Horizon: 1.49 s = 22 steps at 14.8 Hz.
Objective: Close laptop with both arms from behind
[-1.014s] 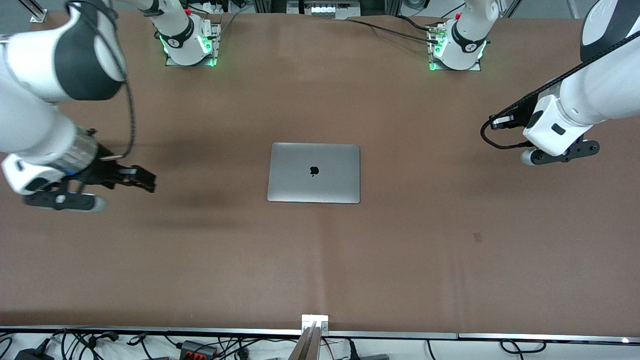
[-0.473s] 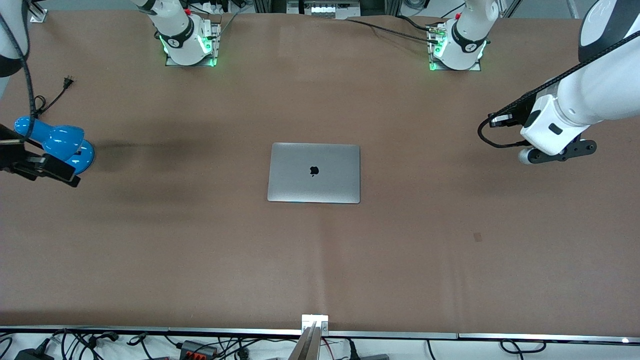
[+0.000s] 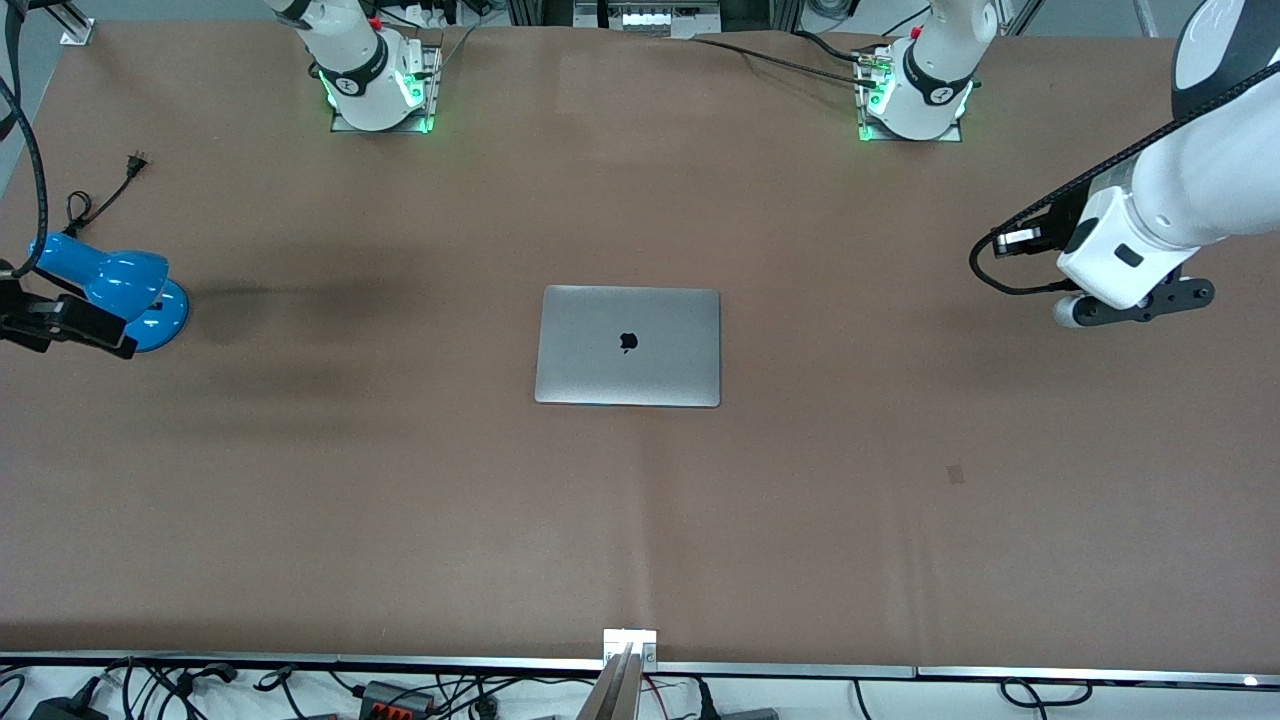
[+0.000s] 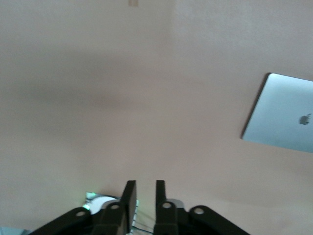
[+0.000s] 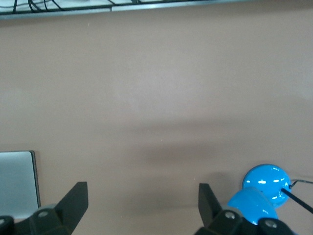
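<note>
The laptop (image 3: 628, 346) lies shut and flat in the middle of the table, its silver lid up with the black apple logo showing. It also shows in the left wrist view (image 4: 281, 117) and at the edge of the right wrist view (image 5: 17, 183). My left gripper (image 3: 1130, 305) hangs in the air over bare table toward the left arm's end, well clear of the laptop; its fingers (image 4: 129, 196) stand a narrow gap apart with nothing between them. My right gripper (image 3: 70, 325) is at the right arm's end, beside a blue lamp, wide open (image 5: 142, 205) and empty.
A blue desk lamp (image 3: 110, 285) with a black cord and plug (image 3: 130, 165) sits near the table edge at the right arm's end; it also shows in the right wrist view (image 5: 261, 188). The arm bases (image 3: 380, 85) (image 3: 915, 90) stand along the table's edge.
My right arm has swung away from the laptop toward its end of the table, uncovering the blue lamp. My left gripper has shifted slightly. The laptop has not moved.
</note>
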{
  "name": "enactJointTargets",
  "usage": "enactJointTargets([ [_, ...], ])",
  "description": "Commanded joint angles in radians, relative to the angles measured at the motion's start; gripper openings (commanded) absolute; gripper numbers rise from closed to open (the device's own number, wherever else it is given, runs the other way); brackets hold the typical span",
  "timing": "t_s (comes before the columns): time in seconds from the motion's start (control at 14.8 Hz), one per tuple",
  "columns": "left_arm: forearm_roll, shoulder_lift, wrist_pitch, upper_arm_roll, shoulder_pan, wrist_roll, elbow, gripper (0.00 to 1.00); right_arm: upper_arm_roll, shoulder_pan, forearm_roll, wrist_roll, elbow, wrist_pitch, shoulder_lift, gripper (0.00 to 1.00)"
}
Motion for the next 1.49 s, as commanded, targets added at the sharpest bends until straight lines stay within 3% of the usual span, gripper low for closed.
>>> enactJointTargets([
  [0.0,0.029,-0.087,0.102,0.057,0.008,0.159,-0.122,0.99,0.025,-0.01,-0.04,-0.001,-0.132,0.021,-0.102,1.0],
  [0.2,0.016,-0.241,0.27,0.097,0.008,0.183,-0.339,1.0,0.028,-0.008,-0.05,-0.001,-0.211,0.041,-0.159,1.0],
  [0.34,-0.012,-0.276,0.317,0.12,0.008,0.183,-0.394,1.0,0.028,-0.002,-0.051,-0.003,-0.243,0.049,-0.188,1.0],
  [0.68,-0.01,-0.244,0.318,0.175,-0.019,0.219,-0.341,1.0,0.025,-0.005,-0.053,-0.026,-0.313,0.052,-0.244,1.0],
  [1.01,-0.039,-0.31,0.287,0.193,-0.032,0.255,-0.405,1.0,0.026,-0.005,-0.053,-0.026,-0.317,0.04,-0.256,1.0],
  [1.22,-0.06,-0.312,0.285,0.311,-0.137,0.255,-0.407,1.0,0.028,-0.003,-0.053,-0.026,-0.314,0.011,-0.265,1.0],
  [1.42,-0.055,-0.309,0.282,0.301,-0.135,0.255,-0.404,1.0,0.026,-0.003,-0.054,-0.017,-0.327,0.015,-0.276,1.0],
])
